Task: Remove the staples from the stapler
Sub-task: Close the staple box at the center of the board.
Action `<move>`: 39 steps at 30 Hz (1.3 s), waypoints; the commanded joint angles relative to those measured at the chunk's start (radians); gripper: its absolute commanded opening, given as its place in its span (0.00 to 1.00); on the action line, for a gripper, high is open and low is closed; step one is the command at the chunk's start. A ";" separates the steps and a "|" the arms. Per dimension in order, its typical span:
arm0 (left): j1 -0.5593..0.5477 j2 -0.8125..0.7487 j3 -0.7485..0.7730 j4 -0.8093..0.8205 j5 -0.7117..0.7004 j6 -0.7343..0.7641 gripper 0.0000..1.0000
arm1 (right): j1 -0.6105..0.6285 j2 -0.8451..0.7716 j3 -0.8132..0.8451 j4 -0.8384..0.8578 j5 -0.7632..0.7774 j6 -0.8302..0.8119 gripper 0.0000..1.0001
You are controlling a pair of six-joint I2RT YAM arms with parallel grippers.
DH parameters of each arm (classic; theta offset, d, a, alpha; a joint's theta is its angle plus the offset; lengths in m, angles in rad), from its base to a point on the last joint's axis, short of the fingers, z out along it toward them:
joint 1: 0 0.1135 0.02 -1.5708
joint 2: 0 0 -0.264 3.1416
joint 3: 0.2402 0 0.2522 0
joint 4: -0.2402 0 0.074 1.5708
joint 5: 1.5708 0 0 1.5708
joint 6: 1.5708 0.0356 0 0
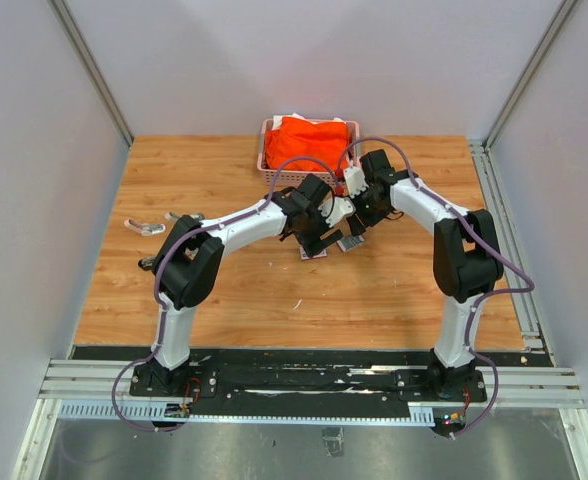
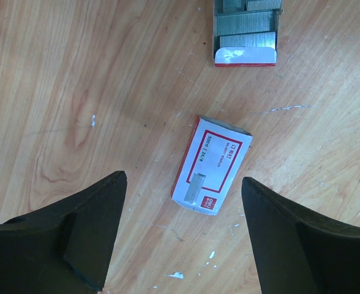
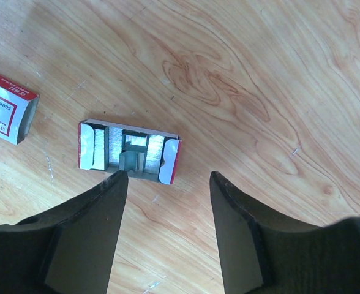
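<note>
Overhead rear view, close downward wrist-views.

Beneath me lies a tabletop [image 1: 234,290] of light wood grain, scuffed with pale flecks. Plain grey-white walls [image 1: 34,150] close me in on three sides, with aluminium posts [image 1: 90,65] at the far corners. Slotted aluminium rails [image 1: 84,383] run along the near edge. The light is soft and even.
</note>
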 commanded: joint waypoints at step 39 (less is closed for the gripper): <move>0.010 -0.045 -0.010 -0.006 0.009 0.046 0.81 | -0.004 0.012 0.033 -0.048 -0.037 0.003 0.68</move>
